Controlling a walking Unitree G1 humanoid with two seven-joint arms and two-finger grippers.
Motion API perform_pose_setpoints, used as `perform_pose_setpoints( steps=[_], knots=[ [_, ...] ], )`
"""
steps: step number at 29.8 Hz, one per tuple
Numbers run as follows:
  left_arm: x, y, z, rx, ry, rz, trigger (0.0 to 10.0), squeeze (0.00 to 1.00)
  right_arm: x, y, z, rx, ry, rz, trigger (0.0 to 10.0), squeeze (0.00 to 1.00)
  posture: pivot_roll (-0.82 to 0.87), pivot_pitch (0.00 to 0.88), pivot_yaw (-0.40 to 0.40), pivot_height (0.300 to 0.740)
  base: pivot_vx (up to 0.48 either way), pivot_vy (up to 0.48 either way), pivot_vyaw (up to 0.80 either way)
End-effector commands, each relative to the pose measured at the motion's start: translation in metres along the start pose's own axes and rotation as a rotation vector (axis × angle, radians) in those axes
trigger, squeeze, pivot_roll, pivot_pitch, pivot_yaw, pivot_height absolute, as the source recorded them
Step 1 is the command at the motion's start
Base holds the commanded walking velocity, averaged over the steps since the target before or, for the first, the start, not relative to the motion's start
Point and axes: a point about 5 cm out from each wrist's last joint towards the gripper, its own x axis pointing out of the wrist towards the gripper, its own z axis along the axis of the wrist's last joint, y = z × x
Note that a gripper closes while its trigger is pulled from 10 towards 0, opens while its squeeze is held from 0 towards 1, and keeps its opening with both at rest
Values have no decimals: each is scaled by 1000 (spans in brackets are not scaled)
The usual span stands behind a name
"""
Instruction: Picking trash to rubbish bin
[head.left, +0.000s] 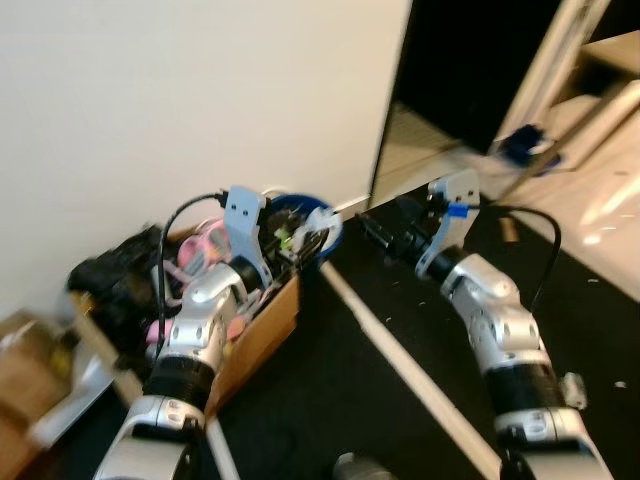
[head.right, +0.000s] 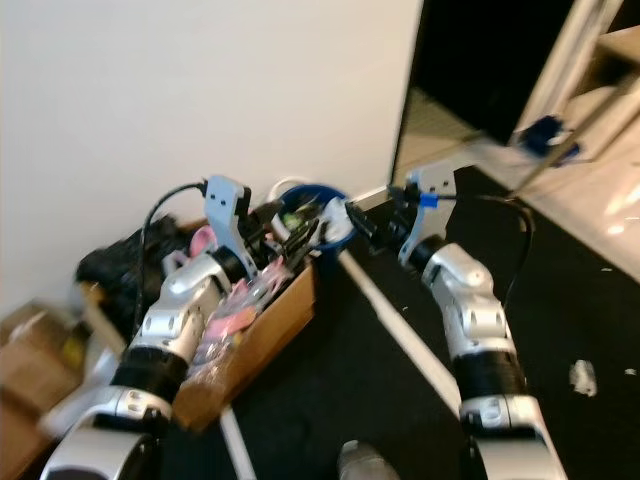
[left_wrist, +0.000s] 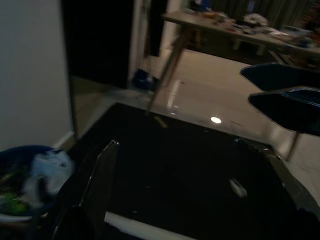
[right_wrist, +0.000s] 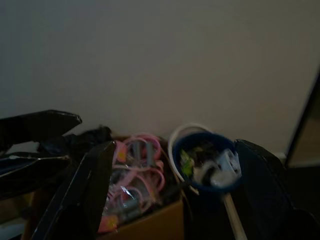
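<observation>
Here, both arms reach toward the blue bin (head.right: 318, 215) by the wall, white trash (right_wrist: 223, 170) already inside; left gripper (head.right: 300, 238) and right gripper (head.right: 372, 222) have open, empty jaws, so fetching more likely comes next.

The blue rubbish bin (right_wrist: 207, 150) looks like smooth plastic, beside a brown box (head.right: 265, 330) of matt cardboard holding glossy pink plastic wrappers (right_wrist: 137, 172). The dark floor mat (head.left: 350, 400) is matt; the pale floor (left_wrist: 210, 95) beyond shines, and both arms have brushed silver metal.
</observation>
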Motion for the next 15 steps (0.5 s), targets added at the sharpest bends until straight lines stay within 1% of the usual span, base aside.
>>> perform_pose_setpoints(
  steps=[1,15],
  knots=[
    [-2,1,-5,-4,18,3,10000,0,0,2,-2,6,8,5,10000,0,-87,0,27,740,0,0,-800],
    [-2,0,-4,-1,16,3,10000,0,0,1,-3,8,8,6,10000,0,-87,0,27,740,0,0,-800]
  ],
)
